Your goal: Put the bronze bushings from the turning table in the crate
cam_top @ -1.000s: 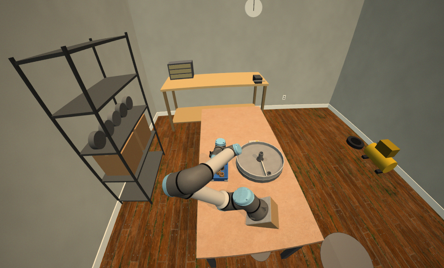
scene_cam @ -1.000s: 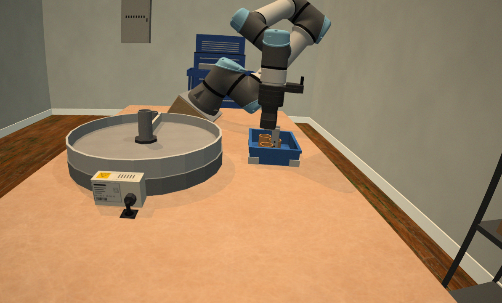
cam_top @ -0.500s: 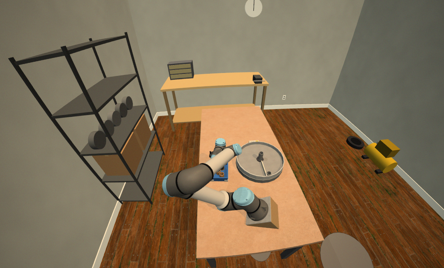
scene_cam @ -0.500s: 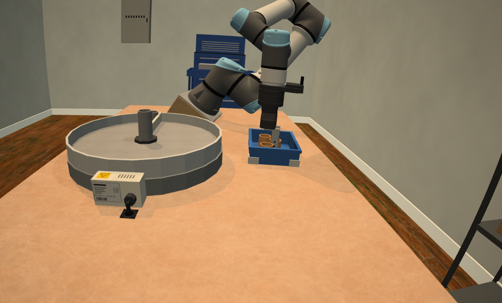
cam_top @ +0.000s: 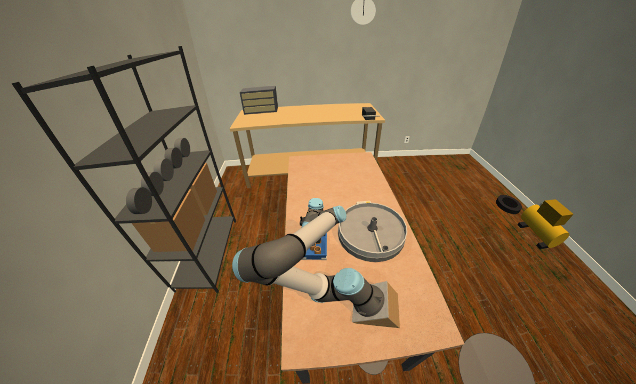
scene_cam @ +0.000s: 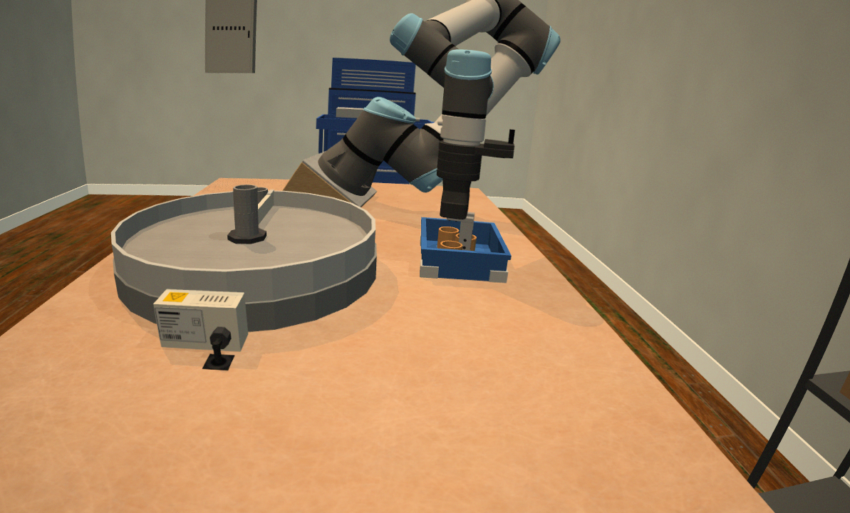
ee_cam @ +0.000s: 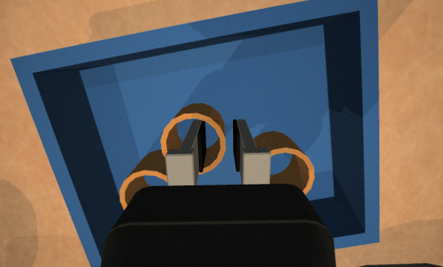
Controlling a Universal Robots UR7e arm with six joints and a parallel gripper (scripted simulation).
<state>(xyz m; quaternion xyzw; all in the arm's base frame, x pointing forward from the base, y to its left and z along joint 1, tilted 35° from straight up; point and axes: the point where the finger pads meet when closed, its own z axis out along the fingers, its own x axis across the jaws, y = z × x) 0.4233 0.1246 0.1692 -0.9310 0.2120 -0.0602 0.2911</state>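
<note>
The blue crate holds three bronze bushings, all upright. One bushing is in the middle of the wrist view, one at the left and one at the right, both partly hidden. My gripper is open with a moderate gap, low over the crate. Its left finger overlaps the middle bushing's mouth; its right finger is outside that bushing, and that bushing's wall is between them in this view, not gripped. A dark steel bushing is on the turning table, by the bar.
The turning table has a raised rim, a centre post and a bar. A control box stands at its far side from the arm base. The arm base is on the worktable. A shelf rack stands left.
</note>
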